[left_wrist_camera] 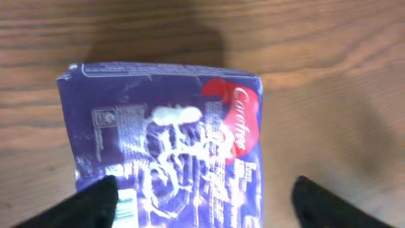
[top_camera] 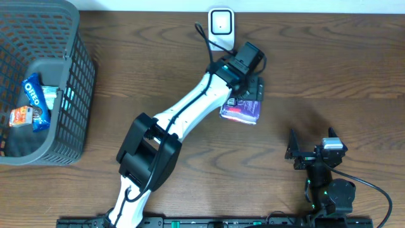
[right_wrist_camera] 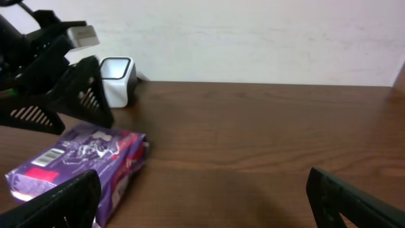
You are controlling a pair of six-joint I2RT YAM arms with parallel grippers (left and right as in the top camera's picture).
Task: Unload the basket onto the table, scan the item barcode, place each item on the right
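Purple packet (top_camera: 243, 113), lying near scanner (top_camera: 221, 22). Left gripper (top_camera: 248, 96) spread above. We advise gripping with barcode (right_wrist_camera: 43, 158) facing scanner.

A purple packet (right_wrist_camera: 82, 161) lies flat on the counter (right_wrist_camera: 253, 133), its barcode (right_wrist_camera: 43, 158) at the left side. The left claw (right_wrist_camera: 63, 104) hangs spread just over it, with a white scanner (right_wrist_camera: 117, 79) behind. The right claw (right_wrist_camera: 201, 190) gapes wide.

White-shelled left arm (top_camera: 190, 104), black joints, seemingly all-black right arm (top_camera: 329, 190)
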